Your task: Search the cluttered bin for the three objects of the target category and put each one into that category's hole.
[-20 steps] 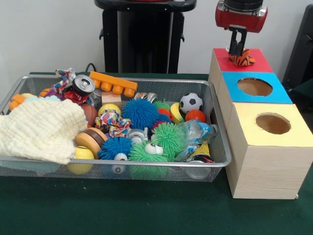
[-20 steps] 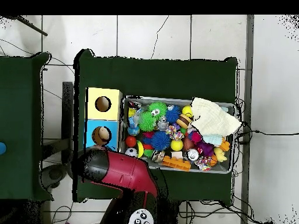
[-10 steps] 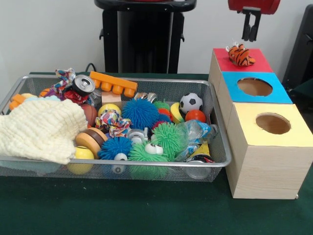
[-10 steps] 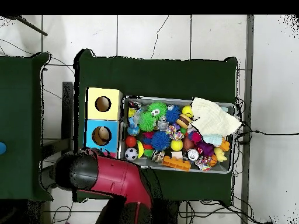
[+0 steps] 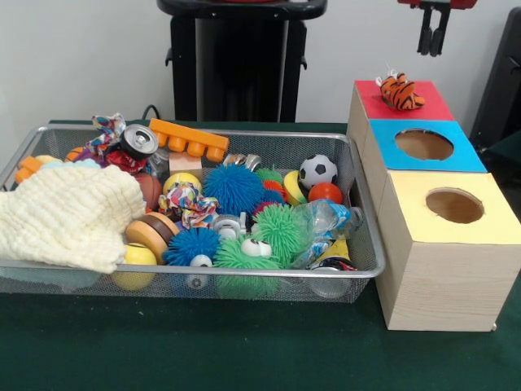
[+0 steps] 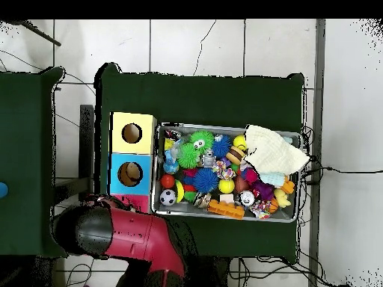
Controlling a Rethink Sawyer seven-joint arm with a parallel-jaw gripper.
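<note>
Jaws [image 5: 432, 37] hanging at the top edge of the front view, fingers close together and empty, directly above the red-topped box [image 5: 423, 102]. Tiger toy [image 5: 400, 91] lying on that red top below and slightly left of the jaws, long axis across the box, not visibly down any hole. Red hole itself not discernible. Blue-topped box [image 5: 456, 151] and yellow-topped box [image 5: 488, 216] in line toward the table's front edge, holes open. Wire bin [image 5: 362, 212] of clutter beside the boxes; soccer ball [image 5: 317, 171] near its wall. Nothing between jaws and toy.
</note>
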